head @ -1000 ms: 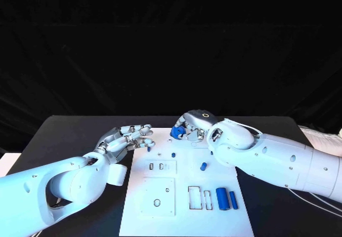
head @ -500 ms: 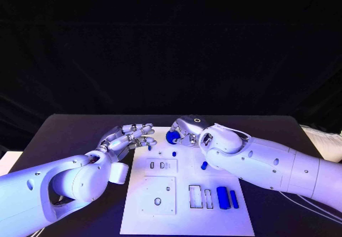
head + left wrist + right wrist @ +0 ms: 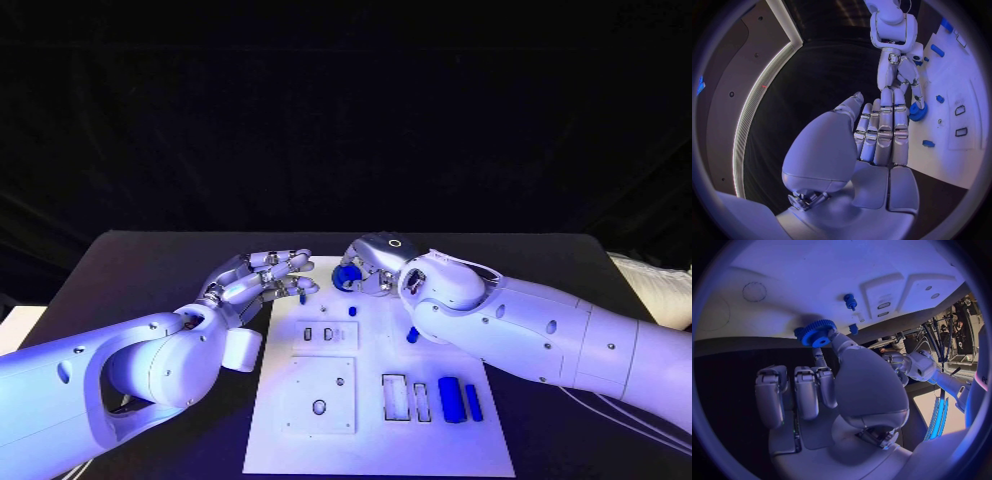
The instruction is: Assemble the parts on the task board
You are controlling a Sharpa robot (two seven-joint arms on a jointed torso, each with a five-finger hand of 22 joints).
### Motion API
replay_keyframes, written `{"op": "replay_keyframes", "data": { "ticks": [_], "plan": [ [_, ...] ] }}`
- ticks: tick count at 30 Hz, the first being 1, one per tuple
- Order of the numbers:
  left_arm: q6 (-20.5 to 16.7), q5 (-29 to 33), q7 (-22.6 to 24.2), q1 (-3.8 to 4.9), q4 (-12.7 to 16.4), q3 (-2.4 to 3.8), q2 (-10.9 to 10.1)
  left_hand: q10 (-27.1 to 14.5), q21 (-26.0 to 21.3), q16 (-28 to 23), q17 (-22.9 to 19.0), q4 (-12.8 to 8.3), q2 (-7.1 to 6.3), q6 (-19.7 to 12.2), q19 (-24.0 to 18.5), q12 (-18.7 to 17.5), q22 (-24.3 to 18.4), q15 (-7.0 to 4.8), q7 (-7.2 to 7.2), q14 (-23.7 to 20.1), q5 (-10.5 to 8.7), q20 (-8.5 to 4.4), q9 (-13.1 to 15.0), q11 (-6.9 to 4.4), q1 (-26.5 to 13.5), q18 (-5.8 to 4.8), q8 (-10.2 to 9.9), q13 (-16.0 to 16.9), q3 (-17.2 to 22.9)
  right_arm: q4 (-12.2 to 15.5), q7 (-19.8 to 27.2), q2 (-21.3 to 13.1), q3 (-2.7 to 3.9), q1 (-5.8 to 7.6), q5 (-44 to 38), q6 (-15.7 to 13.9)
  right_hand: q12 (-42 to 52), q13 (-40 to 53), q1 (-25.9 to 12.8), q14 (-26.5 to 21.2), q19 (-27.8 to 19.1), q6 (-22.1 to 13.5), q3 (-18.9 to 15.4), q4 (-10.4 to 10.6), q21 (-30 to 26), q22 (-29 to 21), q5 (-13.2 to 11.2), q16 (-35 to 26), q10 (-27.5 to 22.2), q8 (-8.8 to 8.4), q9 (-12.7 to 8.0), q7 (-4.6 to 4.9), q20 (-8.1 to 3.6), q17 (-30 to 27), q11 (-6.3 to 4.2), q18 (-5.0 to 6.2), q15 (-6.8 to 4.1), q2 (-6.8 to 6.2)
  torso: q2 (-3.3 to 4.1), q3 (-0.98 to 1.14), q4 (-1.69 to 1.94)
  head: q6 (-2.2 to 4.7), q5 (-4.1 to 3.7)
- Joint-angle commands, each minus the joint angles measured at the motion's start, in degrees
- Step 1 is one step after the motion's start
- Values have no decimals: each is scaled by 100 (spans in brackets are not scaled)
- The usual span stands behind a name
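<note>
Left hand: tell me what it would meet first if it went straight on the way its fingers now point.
Probably the right hand and the blue gear it pinches. The left hand points its fingers toward them over the task board's far end. Depth is unclear, so it might pass just beside them.

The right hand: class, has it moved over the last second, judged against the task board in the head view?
Yes. The right hand, holding the blue gear, has shifted slightly leftward along the far end of the task board, towards the left hand.

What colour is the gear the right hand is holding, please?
Blue; the gear shows best in the right wrist view.
</note>
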Motion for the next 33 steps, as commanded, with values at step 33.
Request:
{"op": "replay_keyframes", "data": {
  "ticks": [33],
  "plan": [
    [132,7,12,6,-39,5,34,-44,3,-28,15,2,3,-11,-52,-35,-5,18,25,-39,-13,15,-4,3,45,2,-42,-10,56,1,-40,-77,-30,-46,60,-221,-154,1205,-494,591,542,-429,-552,802,-10,1398,-448,23,367,-3,-11,67,145,1508,103,-52,118,-283,0,6,0,-15,-10]
  ]
}}
